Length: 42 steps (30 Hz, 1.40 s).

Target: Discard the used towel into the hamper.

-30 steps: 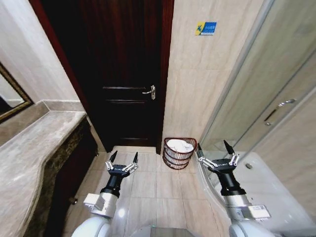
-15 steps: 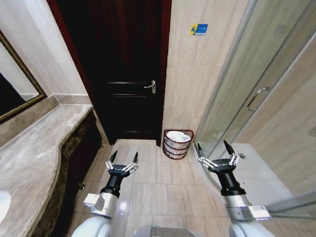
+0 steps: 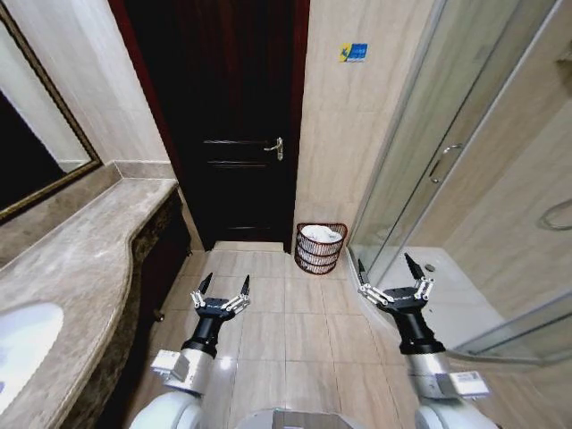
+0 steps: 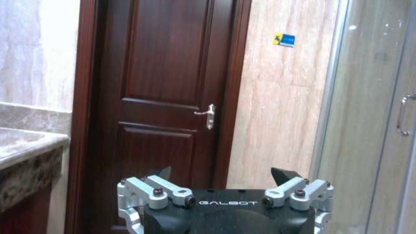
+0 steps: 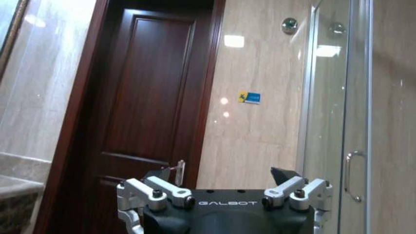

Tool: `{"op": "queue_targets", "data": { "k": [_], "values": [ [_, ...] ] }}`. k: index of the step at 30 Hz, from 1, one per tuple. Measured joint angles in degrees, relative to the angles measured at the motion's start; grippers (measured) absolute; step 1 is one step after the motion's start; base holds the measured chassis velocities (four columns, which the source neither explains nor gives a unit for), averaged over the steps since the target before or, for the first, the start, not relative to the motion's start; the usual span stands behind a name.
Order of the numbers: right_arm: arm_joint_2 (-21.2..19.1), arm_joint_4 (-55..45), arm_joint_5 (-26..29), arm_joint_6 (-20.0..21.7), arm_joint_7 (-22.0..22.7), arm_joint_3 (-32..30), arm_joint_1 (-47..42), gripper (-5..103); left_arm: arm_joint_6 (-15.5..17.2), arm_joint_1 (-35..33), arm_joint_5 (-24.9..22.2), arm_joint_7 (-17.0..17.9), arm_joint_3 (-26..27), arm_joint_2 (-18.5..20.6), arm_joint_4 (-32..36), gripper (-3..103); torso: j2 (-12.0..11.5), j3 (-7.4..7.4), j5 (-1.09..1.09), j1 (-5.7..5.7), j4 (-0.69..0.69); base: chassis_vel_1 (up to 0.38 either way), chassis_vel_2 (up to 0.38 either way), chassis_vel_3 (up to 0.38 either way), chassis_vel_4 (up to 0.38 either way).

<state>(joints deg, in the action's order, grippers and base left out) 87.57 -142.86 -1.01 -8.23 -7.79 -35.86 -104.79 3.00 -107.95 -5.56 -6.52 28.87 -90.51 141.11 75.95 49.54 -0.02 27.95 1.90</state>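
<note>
The hamper (image 3: 321,248), a round dark red-brown wire basket, stands on the tiled floor against the wall beside the dark door. A white towel (image 3: 323,234) lies inside it, showing over the rim. My left gripper (image 3: 223,287) hangs open and empty above the floor, nearer to me and left of the hamper. Open and empty too, my right gripper (image 3: 390,268) is held right of the hamper, in front of the shower glass. The wrist views show the open left gripper (image 4: 222,173) and open right gripper (image 5: 221,173) facing the door.
A marble vanity counter (image 3: 71,259) with a white basin (image 3: 22,344) runs along the left under a framed mirror (image 3: 36,147). The dark wooden door (image 3: 228,125) is shut. A glass shower enclosure (image 3: 465,179) stands at the right. Tiled floor (image 3: 286,331) lies between.
The whole head view has shifted: the hamper and door now look farther off, and more counter, the basin and more shower show. Both grippers keep their pose, open.
</note>
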Motion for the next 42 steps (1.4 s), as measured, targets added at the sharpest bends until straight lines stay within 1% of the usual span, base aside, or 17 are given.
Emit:
{"op": "queue_targets", "data": {
  "k": [2, 3, 5, 8, 10, 14, 42],
  "values": [
    [0.0, 0.0, 0.0, 0.0, 0.0, 0.0, 0.0, 100, 0.0, 0.0, 0.0, 0.0, 0.0, 0.0, 0.0, 100, 0.0, -0.01, 0.01, -0.02, 0.00, 0.187, -0.196, -0.177, 0.192],
    [0.0, 0.0, 0.0, 0.0, 0.0, 0.0, 0.0, 100, 0.0, 0.0, 0.0, 0.0, 0.0, 0.0, 0.0, 100, 0.0, -0.01, 0.05, -0.02, 0.01, 0.192, -0.178, -0.177, 0.180],
    [0.0, 0.0, 0.0, 0.0, 0.0, 0.0, 0.0, 100, 0.0, 0.0, 0.0, 0.0, 0.0, 0.0, 0.0, 100, 0.0, -0.01, -0.01, -0.01, 0.01, 0.193, -0.197, -0.184, 0.177],
    [0.0, 0.0, 0.0, 0.0, 0.0, 0.0, 0.0, 100, 0.0, 0.0, 0.0, 0.0, 0.0, 0.0, 0.0, 100, 0.0, -0.01, 0.04, -0.03, 0.00, 0.190, -0.195, -0.183, 0.172],
    [0.0, 0.0, 0.0, 0.0, 0.0, 0.0, 0.0, 100, 0.0, 0.0, 0.0, 0.0, 0.0, 0.0, 0.0, 100, 0.0, -0.02, -0.01, -0.04, 0.00, 0.147, -0.145, -0.156, 0.127],
    [0.0, 0.0, 0.0, 0.0, 0.0, 0.0, 0.0, 100, 0.0, 0.0, 0.0, 0.0, 0.0, 0.0, 0.0, 100, 0.0, -0.02, 0.02, -0.05, 0.00, 0.093, -0.075, -0.097, 0.084],
    [0.0, 0.0, 0.0, 0.0, 0.0, 0.0, 0.0, 100, 0.0, 0.0, 0.0, 0.0, 0.0, 0.0, 0.0, 100, 0.0, -0.01, 0.02, -0.02, 0.00, -0.006, 0.005, 0.005, -0.006]
  ]
}}
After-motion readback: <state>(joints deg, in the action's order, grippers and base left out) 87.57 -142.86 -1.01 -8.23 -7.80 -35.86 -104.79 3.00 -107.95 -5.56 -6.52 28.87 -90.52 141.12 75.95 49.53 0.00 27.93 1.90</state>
